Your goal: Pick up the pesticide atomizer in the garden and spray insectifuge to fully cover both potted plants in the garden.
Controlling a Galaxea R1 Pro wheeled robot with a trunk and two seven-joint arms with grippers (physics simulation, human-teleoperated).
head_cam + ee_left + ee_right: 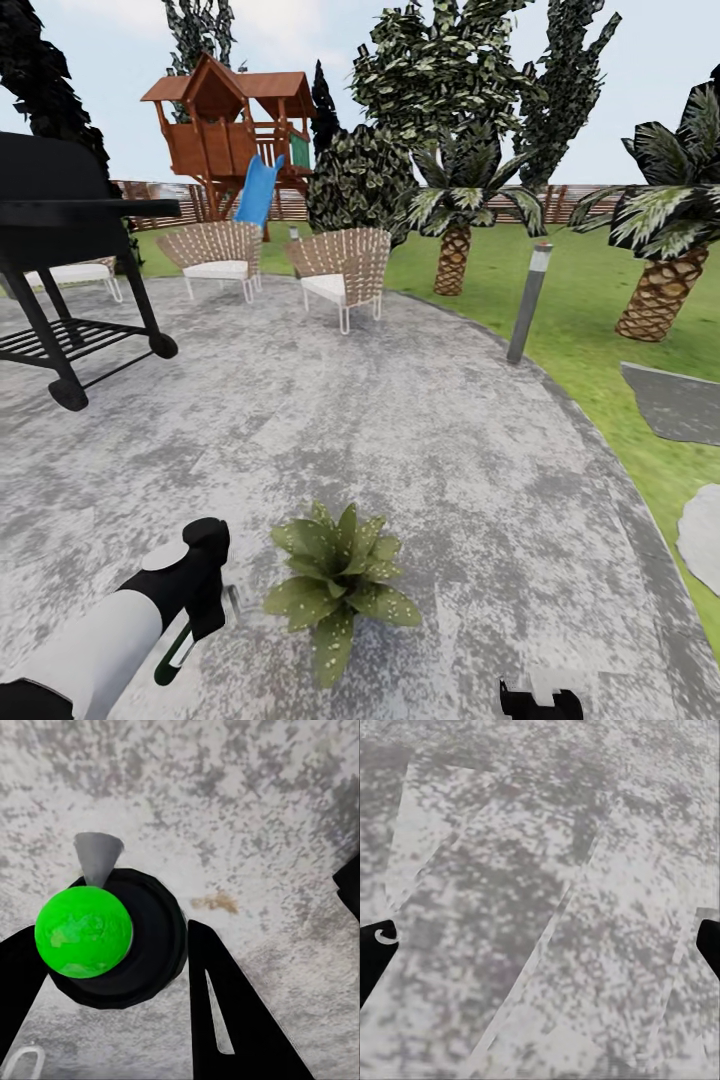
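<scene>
Looking down from the head camera, we saw a low potted plant with broad, pale-speckled green leaves [340, 585] on the round grey mottled patio [420, 420], just beside our left gripper [205, 600]. That gripper was clenched around the dark green atomizer bottle with a pale stripe [178, 645]. In the left wrist view the bottle [86, 931] sat between the black fingers [225, 1005], touching them. The right gripper [540, 945] was spread wide over bare paving, holding nothing.

Pale-speckled green potted plant [340, 585], mottled grey patio [420, 430]
</scene>
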